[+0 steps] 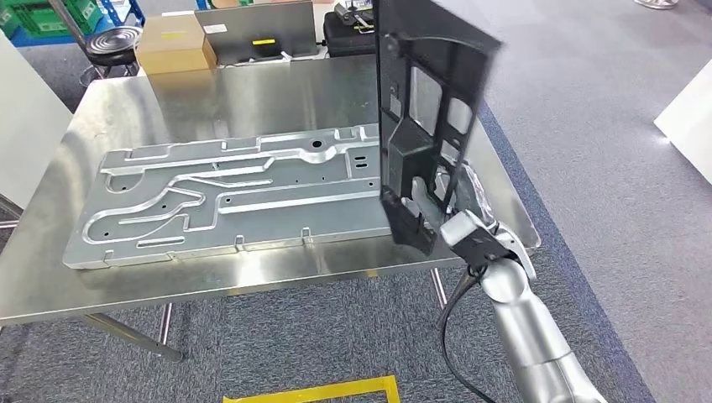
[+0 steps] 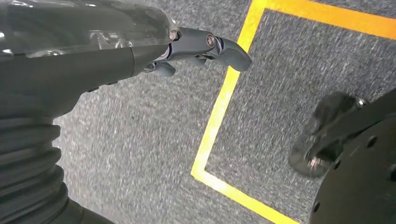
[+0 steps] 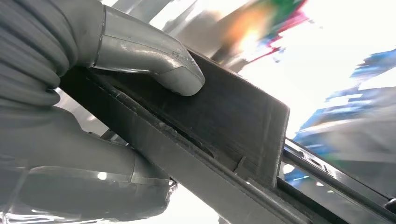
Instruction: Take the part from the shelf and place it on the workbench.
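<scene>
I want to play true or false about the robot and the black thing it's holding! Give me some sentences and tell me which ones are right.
1. The right hand holds the black part. True.
2. The black part lies flat on the workbench. False: it stands upright in the air.
3. A big silver metal panel lies on the workbench. True.
4. The left hand grips a box. False: it holds nothing, above grey carpet.
5. The floor tape is blue. False: it is yellow.

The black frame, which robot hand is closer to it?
Right. The right hand grips the black frame at its lower end; the left hand hangs over carpet, holding nothing.
</scene>
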Robot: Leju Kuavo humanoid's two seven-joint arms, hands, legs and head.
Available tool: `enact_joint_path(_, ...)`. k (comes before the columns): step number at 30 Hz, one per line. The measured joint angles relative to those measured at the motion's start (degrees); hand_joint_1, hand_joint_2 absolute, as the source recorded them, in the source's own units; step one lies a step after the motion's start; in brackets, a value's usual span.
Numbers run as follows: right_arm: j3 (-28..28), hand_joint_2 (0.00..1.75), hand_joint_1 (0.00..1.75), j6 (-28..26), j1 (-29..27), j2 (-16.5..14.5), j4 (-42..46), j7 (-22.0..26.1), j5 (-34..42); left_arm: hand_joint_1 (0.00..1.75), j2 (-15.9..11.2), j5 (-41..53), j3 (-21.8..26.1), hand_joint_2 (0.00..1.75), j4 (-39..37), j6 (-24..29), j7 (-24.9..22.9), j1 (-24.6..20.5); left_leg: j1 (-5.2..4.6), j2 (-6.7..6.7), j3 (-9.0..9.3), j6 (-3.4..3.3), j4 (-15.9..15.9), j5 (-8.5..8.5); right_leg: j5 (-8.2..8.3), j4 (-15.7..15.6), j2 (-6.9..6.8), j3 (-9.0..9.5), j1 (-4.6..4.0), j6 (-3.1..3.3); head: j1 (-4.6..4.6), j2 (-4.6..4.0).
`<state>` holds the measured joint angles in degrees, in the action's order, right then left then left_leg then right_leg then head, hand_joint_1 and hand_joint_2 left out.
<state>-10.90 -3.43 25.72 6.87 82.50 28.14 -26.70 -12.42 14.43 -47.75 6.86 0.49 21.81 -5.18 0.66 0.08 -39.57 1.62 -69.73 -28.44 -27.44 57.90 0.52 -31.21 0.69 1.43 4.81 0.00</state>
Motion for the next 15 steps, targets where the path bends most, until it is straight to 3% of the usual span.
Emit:
enact_joint_path(2, -1.58, 1.75, 1.75, -4.68, 5.38, -0.11, -5.39, -4.07, -7.28, 0.00, -0.08, -0.01, -0.67, 1.75, 0.00, -0.16, 0.09, -0.19, -0.05, 0.09, 2.41, -0.32, 7.70, 4.53, -0.76, 0.30, 0.16, 0.54, -0.08, -0.44, -0.01, 0.00)
enact_joint_path(3, -2.43, 1.75, 1.75, -6.20, 8.18, -0.27, -8.11, -5.70, -10.34, 0.00, -0.11, -0.02, -0.97, 1.75, 0.00, -0.22, 0.12, -0.29, -0.15, 0.11, 3.14, -0.56, 9.94, 5.44, -1.01, 0.42, 0.26, 0.60, -0.18, -0.72, -0.01, 0.00)
enact_joint_path(5, -4.69, 1.75, 1.75, -8.56, 14.04, -0.89, -14.34, -9.53, -17.34, 0.00, -0.11, -0.04, -1.54, 1.75, 0.00, -0.30, 0.18, -0.51, -0.43, 0.07, 3.45, -1.11, 10.98, 5.32, -1.23, 0.44, 0.42, 0.54, -0.37, -1.31, -0.02, 0.00)
enact_joint_path(8, -8.57, 1.75, 1.75, -10.06, 21.60, -1.99, -23.77, -13.34, -24.78, 0.00, -0.09, -0.01, -2.45, 1.75, 0.03, -0.25, 0.22, -0.99, -0.08, 0.04, 3.80, -2.11, 11.48, 5.30, -2.38, 1.81, 0.17, -0.07, -0.20, -2.18, -0.01, 0.00)
enact_joint_path(10, -10.28, 1.75, 1.75, -10.67, 24.79, -2.75, -28.40, -13.95, -26.05, 0.00, -0.09, 0.00, -2.91, 1.75, 0.04, -0.16, 0.24, -1.15, 0.06, -0.03, 4.21, -2.65, 11.76, 5.10, -5.00, 7.88, -0.10, -3.20, -0.03, -2.60, -0.02, 0.00)
enact_joint_path(12, -11.48, 1.75, 1.75, -10.97, 26.74, -3.40, -31.87, -14.38, -27.04, 0.00, -0.09, 0.00, -3.33, 1.75, 0.04, -0.14, 0.24, -1.18, 0.07, -0.22, 4.58, -2.86, 11.74, 4.69, -7.11, 15.42, -0.18, -7.83, 0.08, -2.85, -0.02, 0.00)
enact_joint_path(13, -12.16, 1.75, 1.75, -10.67, 27.48, -3.69, -33.58, -14.94, -28.15, 0.00, -0.07, 0.01, -3.51, 1.75, 0.04, -0.15, 0.25, -1.17, 0.07, -0.37, 4.87, -2.84, 11.71, 4.44, -6.78, 17.18, -0.20, -9.36, 0.12, -2.89, -0.02, 0.00)
enact_joint_path(14, -12.94, 1.75, 1.75, -10.11, 28.29, -4.10, -35.36, -15.84, -29.82, 0.00, -0.04, 0.01, -3.62, 1.75, 0.04, -0.16, 0.30, -1.16, 0.08, -0.52, 5.20, -2.75, 11.64, 4.16, -5.25, 16.68, -0.22, -9.87, 0.14, -2.84, -0.02, 0.00)
enact_joint_path(15, -13.88, 1.75, 1.75, -9.28, 29.33, -4.73, -37.42, -17.12, -31.96, 0.00, -0.01, 0.02, -3.74, 1.75, 0.05, -0.17, 0.38, -1.16, 0.08, -0.63, 5.59, -2.60, 11.56, 3.84, -2.74, 13.99, -0.23, -9.35, 0.15, -2.70, -0.02, 0.00)
